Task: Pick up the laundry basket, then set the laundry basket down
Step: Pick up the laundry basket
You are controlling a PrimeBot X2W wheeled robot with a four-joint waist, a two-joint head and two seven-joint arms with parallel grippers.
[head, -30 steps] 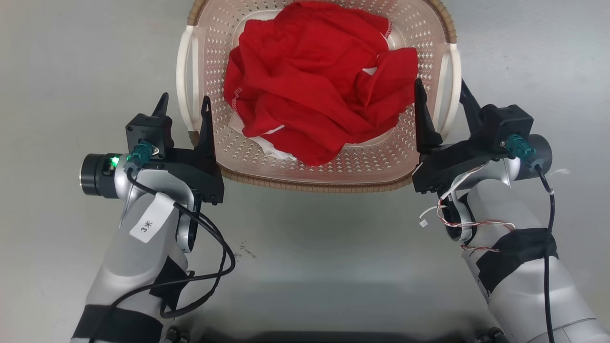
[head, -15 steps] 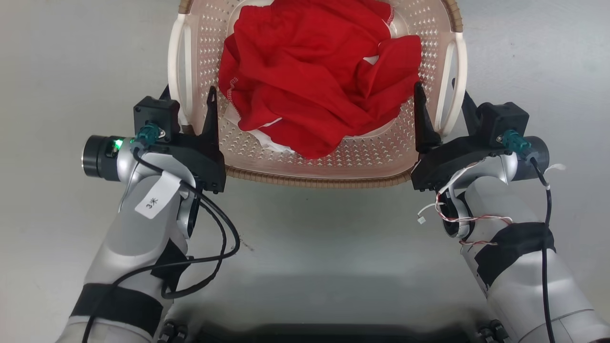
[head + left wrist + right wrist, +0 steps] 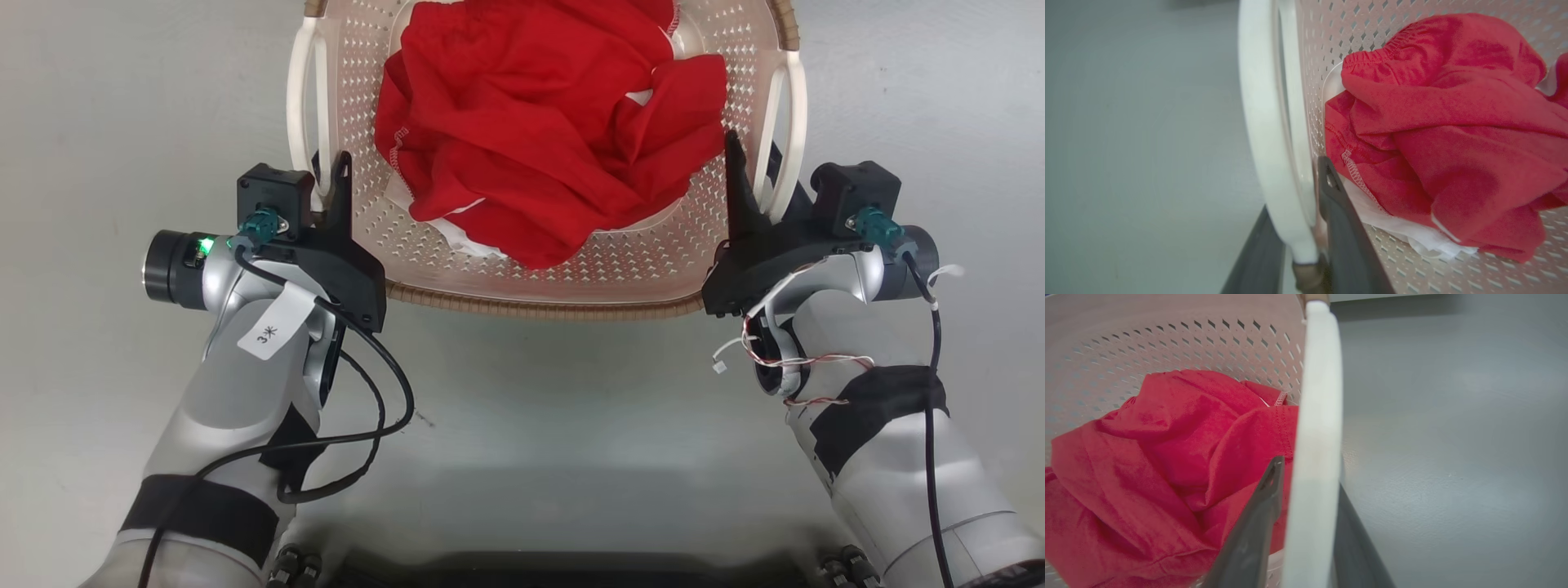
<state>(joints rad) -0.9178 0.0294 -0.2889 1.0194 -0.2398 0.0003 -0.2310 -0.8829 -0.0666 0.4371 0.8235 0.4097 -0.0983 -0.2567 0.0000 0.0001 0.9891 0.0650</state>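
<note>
The laundry basket (image 3: pixel 571 269), full of red clothes (image 3: pixel 539 122), lies at 12 o'clock in the head view. The left gripper (image 3: pixel 326 167) at 9 o'clock and the right gripper (image 3: pixel 755 155) at 3 o'clock each clamp a white handle (image 3: pixel 1261 122). The grasp looks made, but lift-off cannot be judged, and setting down remains.

Soft, even light from above leaves the head view bright and sharp, with a broad faint shadow across the grey floor (image 3: pixel 522 490) near the bottom edge. In both wrist views the white handle (image 3: pixel 1261 102) of the laundry basket (image 3: pixel 1310 49) looms close, blurred and bowed by the wide lens; the red cloth (image 3: pixel 1147 449) reads slightly soft.
</note>
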